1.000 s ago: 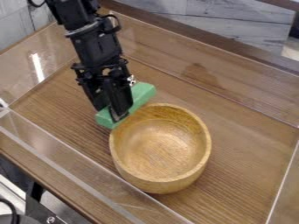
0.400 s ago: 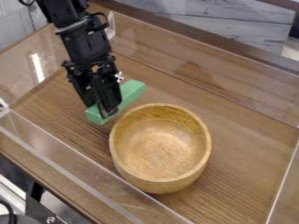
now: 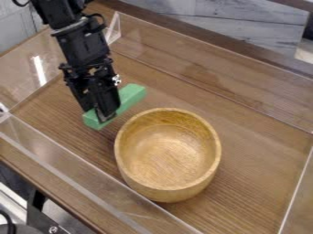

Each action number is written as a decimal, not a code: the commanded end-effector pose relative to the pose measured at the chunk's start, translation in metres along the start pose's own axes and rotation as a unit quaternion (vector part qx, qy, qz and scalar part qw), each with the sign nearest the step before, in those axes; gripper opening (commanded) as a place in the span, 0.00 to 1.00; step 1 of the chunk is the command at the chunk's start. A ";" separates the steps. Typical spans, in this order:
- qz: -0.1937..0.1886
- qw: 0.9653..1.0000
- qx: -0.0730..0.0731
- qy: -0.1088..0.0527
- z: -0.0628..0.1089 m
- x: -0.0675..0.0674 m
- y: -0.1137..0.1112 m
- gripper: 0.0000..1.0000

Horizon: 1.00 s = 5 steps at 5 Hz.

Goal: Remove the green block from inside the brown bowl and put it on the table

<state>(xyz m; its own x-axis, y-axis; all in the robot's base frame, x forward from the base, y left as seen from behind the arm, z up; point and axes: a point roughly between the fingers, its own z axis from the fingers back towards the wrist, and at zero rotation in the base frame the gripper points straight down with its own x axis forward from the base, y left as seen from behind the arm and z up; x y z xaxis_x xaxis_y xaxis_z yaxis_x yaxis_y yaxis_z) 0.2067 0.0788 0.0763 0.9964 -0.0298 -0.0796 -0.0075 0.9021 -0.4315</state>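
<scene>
The green block [image 3: 130,94] is outside the brown bowl [image 3: 169,153], to the bowl's upper left, low over the table [image 3: 232,96]; whether it touches the wood I cannot tell. My black gripper [image 3: 104,112] points steeply down and is shut on the block's near end, its fingers covering part of it. The bowl is light wood with thick walls, and nothing lies inside it.
Clear acrylic walls [image 3: 73,183] border the tabletop at the front, left and back. The arm [image 3: 68,32] reaches in from the upper left. The bowl's rim lies close to the right of the gripper.
The gripper has carried the green block leftward, away from the bowl's rim. The bowl has stayed in place.
</scene>
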 end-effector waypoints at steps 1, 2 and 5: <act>-0.009 1.000 0.014 -0.020 0.013 0.006 0.008 0.00; -0.010 1.000 0.013 -0.020 0.014 0.005 0.012 0.00; -0.009 1.000 0.007 -0.017 0.015 0.004 0.025 0.00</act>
<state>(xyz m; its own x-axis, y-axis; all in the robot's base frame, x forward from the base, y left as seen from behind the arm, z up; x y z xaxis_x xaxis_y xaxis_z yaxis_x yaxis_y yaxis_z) 0.2046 0.0994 0.0681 0.9957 -0.0321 -0.0873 -0.0110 0.8914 -0.4530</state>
